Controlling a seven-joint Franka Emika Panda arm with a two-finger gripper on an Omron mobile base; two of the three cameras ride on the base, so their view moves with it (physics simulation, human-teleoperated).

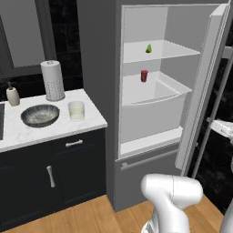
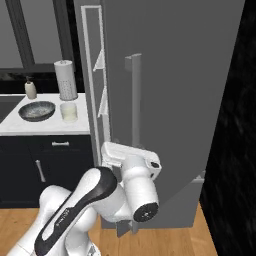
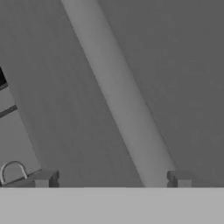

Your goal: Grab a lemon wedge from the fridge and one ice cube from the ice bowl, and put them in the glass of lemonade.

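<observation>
The fridge (image 1: 98,68) stands open, its door (image 1: 205,91) swung out to the right. A tiny yellow-green lemon wedge (image 1: 149,48) lies on the upper shelf. On the marble counter, the glass of lemonade (image 1: 76,110) stands just right of the speckled ice bowl (image 1: 40,114). In the hand view my gripper (image 3: 113,179) is open, facing the outer side of the door. The long grey bar handle (image 3: 118,96) runs diagonally between the fingertips (image 3: 43,177), closer to the right one. My hand (image 2: 131,156) sits low beside the handle (image 2: 134,100).
A small red object (image 1: 144,75) sits on the fridge's middle shelf above a pale drawer. A paper-towel roll (image 1: 53,80) and a soap bottle (image 1: 12,95) stand at the counter's back. Dark navy cabinets (image 1: 50,173) lie below; a black wall (image 2: 230,125) is to the right.
</observation>
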